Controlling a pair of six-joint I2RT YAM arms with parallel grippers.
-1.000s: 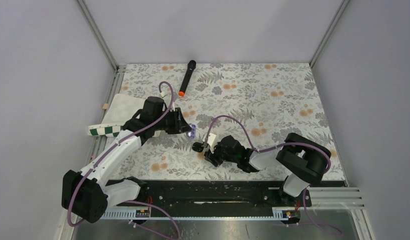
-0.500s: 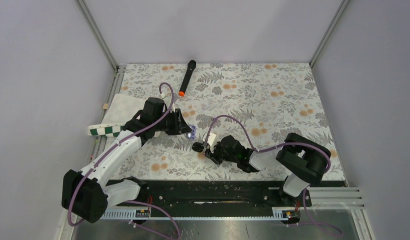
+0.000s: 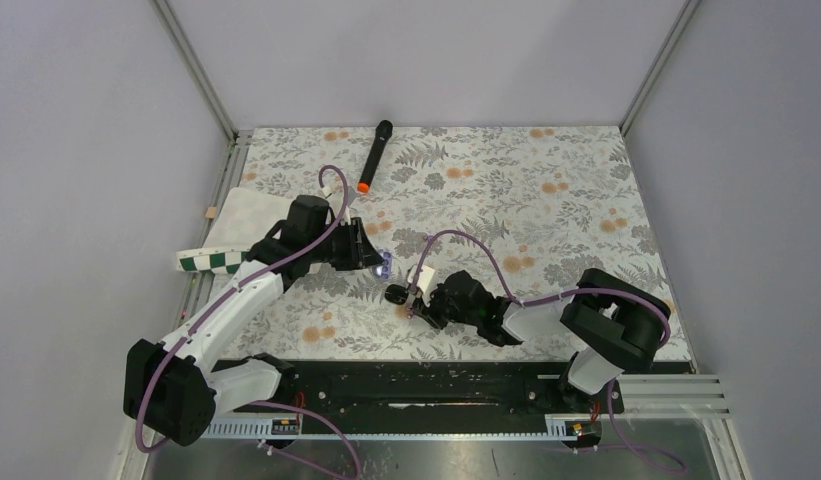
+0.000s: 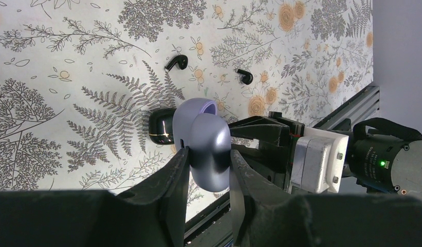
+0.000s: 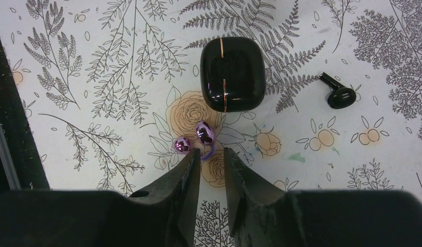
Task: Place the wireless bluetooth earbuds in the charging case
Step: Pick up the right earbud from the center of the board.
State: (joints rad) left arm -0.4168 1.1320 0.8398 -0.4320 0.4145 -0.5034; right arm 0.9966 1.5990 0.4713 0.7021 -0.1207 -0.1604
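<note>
Right pincer [image 5: 211,154] narrowed; black case [image 5: 232,72] ahead of tips (black earbud [image 5: 340,96] alongside).

Part of the black charging case [image 4: 161,127] was hidden behind a purple case [image 4: 208,149]; overhead, the 2 black earbuds [image 4: 177,63] near that charging case were too small to see.

Black case [image 5: 232,74]: glossy hard plastic, thin gold seam line. Black earbud [image 5: 341,96]: glossy. Lilac case [image 4: 208,149]: smooth satin plastic. Purple earbuds [image 5: 204,132]: mirror-shiny, metallic look. Table cover [image 5: 311,31]: matt printed sheet.
</note>
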